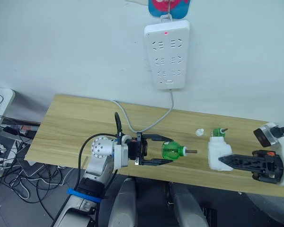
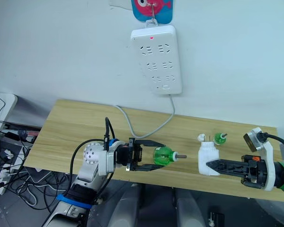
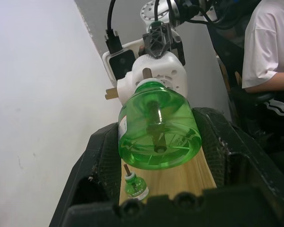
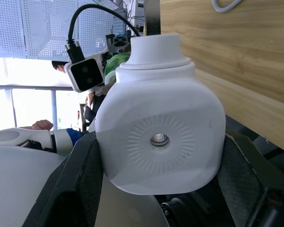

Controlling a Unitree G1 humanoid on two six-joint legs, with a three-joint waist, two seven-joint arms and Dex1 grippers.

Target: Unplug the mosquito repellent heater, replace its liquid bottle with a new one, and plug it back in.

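my left tool (image 1: pixel 166 151) is clamped on the new green bottle (image 1: pixel 173 151), a round translucent plastic one lying sideways over the wooden worktop (image 1: pixel 71 127), its dark wick pointing at the heater. my right tool (image 1: pixel 227 161) is clamped on the mosquito repellent heater (image 1: pixel 217 152), smooth white rounded plastic. the old green bottle (image 1: pixel 220 132) stands just behind the heater, a small white pointed cap (image 1: pixel 199 132) beside it. a white power strip (image 1: pixel 166 54) hangs on the wall.

A white power strip (image 1: pixel 166 54) hangs on the pale wall, a small red light lit near its top. Its grey cord (image 1: pixel 149 124) loops down onto the light wooden desk (image 1: pixel 71 127). Tangled cables (image 1: pixel 2 151) lie on the floor beside the desk.
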